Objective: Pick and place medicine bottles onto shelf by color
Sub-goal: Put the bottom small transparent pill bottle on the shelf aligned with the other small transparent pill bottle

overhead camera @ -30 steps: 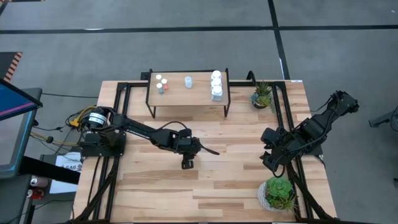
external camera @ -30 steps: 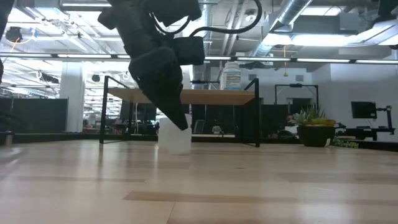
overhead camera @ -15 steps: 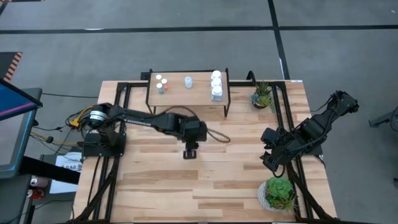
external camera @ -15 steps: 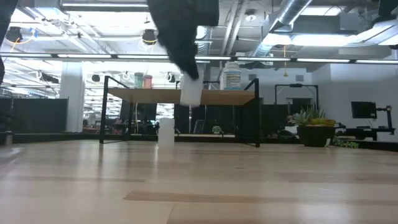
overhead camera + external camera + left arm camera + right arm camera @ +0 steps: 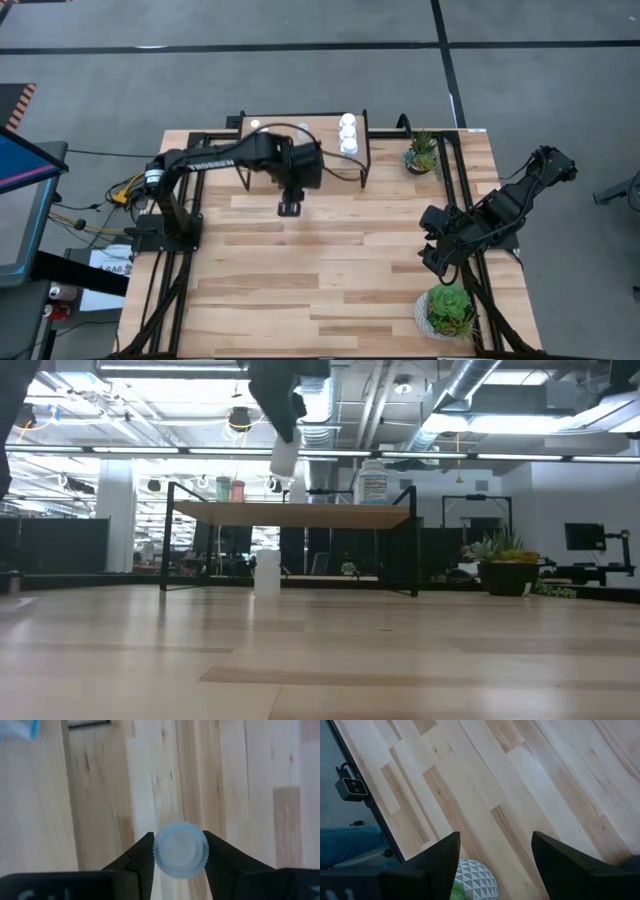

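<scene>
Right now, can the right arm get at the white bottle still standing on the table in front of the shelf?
Probably not: the open right claw waits far from the white bottle, and the left arm works nearer it.

From above, the left arm is covering most of the shelf, so the small bottles on that side are hiding; three white bottles are standing clear at the right end; in the low view the left gripper is running off the top edge; the plant pot is being cut off at the bottom.
</scene>
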You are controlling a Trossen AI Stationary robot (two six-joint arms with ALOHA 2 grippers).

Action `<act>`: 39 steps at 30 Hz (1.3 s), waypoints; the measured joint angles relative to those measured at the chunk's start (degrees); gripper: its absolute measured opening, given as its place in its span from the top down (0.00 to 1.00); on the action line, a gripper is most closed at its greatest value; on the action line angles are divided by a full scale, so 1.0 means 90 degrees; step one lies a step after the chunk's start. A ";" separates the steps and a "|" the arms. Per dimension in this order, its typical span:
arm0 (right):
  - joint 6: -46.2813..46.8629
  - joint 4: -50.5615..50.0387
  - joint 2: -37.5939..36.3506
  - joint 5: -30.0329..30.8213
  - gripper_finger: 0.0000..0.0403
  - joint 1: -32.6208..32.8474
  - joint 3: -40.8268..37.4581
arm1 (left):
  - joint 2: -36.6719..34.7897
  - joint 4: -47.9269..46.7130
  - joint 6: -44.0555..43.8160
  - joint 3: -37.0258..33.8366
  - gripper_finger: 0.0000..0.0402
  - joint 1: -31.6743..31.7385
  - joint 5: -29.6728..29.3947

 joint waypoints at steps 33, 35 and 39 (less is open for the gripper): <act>0.0299 0.0004 0.0002 0.0002 0.33 -0.0002 0.0000 | -0.0036 0.1044 0.1455 -0.0302 0.71 0.2504 0.0864; 0.0296 0.0002 0.0002 0.0002 0.33 -0.0002 0.0000 | -0.0036 0.1076 0.1439 -0.0391 0.70 0.2536 0.0867; 0.0296 0.0002 0.0002 0.0002 0.33 -0.0002 0.0000 | -0.0031 0.1142 0.1486 -0.0440 0.70 0.2556 0.0771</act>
